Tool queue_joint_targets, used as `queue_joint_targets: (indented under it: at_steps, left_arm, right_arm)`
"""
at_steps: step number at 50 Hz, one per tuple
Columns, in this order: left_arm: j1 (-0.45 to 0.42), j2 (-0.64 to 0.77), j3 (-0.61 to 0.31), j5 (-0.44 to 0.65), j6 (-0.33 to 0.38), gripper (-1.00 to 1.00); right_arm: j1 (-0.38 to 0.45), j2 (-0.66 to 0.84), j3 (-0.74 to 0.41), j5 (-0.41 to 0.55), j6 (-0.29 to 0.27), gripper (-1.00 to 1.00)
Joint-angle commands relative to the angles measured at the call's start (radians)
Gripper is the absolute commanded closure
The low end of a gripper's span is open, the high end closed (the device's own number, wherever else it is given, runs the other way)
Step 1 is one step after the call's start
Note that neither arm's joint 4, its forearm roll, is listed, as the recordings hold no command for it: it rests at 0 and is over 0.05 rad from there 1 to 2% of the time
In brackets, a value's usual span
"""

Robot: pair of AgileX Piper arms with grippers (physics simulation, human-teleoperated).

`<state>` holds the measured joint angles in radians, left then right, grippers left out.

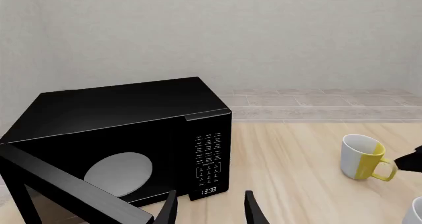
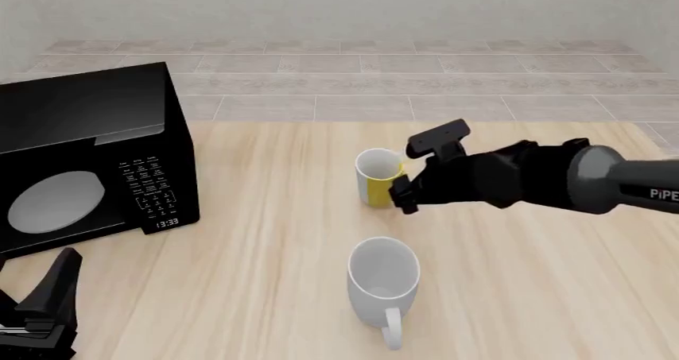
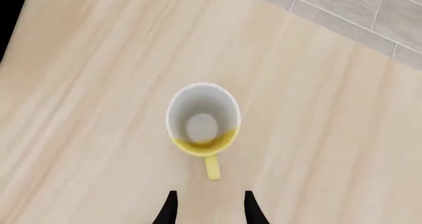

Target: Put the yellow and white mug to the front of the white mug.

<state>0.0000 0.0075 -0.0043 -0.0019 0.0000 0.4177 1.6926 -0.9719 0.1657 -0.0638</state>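
While the yellow and white mug stands upright on the table, the right gripper is held just beside its handle, jaws spread and empty.

From the white mug, the yellow and white mug is seen at 12 o'clock in the front view, apart from it; the microwave is found at 9 o'clock of the yellow and white mug. The left gripper is parked near the microwave, fingers parted, nothing gripped.

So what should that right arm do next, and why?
Probably ease the right gripper back and leave the yellow and white mug where it stands. Its fingers are open, lined up just short of the handle, and the mug stands upright beyond the white mug.
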Motion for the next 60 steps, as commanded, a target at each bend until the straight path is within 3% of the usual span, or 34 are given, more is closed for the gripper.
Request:
queue_joint_targets:
  at_steps: [1, 60]
  left_arm:
    - [0.000, 0.000, 0.000, 0.000, 0.000, -1.00]
    - [0.000, 0.000, 0.000, 0.000, 0.000, -1.00]
  right_arm:
    - [0.006, -0.085, 0.046, 0.003, 0.002, -1.00]
    - [-0.063, -0.718, 0.425, -0.056, 0.016, -1.00]
